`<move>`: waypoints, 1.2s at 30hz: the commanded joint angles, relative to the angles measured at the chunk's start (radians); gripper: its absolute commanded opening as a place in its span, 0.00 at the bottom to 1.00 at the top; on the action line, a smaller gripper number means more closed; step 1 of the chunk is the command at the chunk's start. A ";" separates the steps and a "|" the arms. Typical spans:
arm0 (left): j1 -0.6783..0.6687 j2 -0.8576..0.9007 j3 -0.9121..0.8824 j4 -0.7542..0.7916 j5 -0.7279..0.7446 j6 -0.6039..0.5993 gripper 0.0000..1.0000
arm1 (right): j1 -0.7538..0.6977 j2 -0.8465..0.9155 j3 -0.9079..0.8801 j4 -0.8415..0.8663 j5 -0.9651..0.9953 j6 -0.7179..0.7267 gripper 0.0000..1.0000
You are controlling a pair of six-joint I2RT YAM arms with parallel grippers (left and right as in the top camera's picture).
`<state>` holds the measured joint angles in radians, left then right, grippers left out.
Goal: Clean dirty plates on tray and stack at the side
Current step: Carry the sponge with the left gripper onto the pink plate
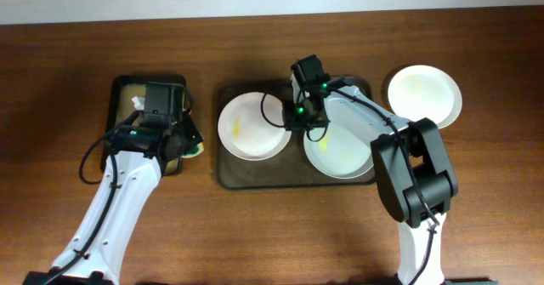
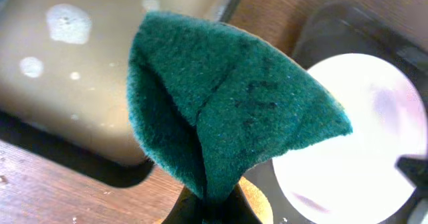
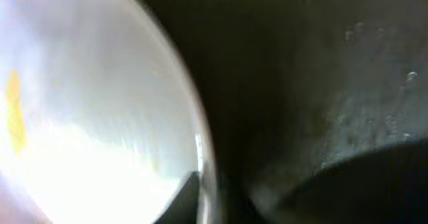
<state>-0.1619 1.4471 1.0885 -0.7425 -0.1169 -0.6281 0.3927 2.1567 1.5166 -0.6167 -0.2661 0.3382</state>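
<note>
The dark tray (image 1: pixel 228 168) holds two dirty plates. The left plate (image 1: pixel 253 126) has a yellow smear. The right plate (image 1: pixel 344 153) is slightly bluish-green with a yellow smear. A third white plate (image 1: pixel 424 95) lies on the table right of the tray. My right gripper (image 1: pixel 309 125) sits at the left plate's right rim. In the right wrist view its jaws (image 3: pixel 210 197) open at the plate's rim (image 3: pixel 100 137). My left gripper (image 1: pixel 189 142) is shut on a green scouring sponge (image 2: pixel 227 103), held left of the tray. The left plate (image 2: pixel 354 150) shows beyond the sponge.
A smaller black tray with a tan inside (image 1: pixel 127 89) stands at the left under my left arm; it also shows in the left wrist view (image 2: pixel 80 70). Brown table wood surrounds both trays.
</note>
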 commanded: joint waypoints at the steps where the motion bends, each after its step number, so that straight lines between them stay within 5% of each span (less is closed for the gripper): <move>1: -0.027 -0.004 0.012 0.020 0.009 0.016 0.00 | 0.005 -0.018 0.005 0.013 0.023 0.000 0.31; 4: -0.050 0.003 0.012 0.060 0.033 0.016 0.00 | 0.008 -0.017 0.005 0.058 0.034 0.000 0.35; 7: -0.093 0.044 0.012 0.162 0.077 0.016 0.00 | 0.026 -0.003 0.004 0.079 0.034 -0.011 0.15; 11: -0.146 0.156 0.012 0.310 0.079 0.016 0.00 | 0.048 0.036 -0.006 0.097 0.034 -0.027 0.04; 18: -0.186 0.304 0.012 0.452 0.200 0.100 0.00 | 0.052 0.048 -0.006 0.021 0.035 -0.098 0.04; 36: -0.218 0.469 0.012 0.473 0.263 0.096 0.00 | 0.050 0.014 0.070 -0.145 0.098 -0.211 0.05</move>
<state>-0.3733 1.8778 1.0908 -0.2745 0.1169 -0.5419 0.4347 2.1666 1.5776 -0.7540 -0.2020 0.1520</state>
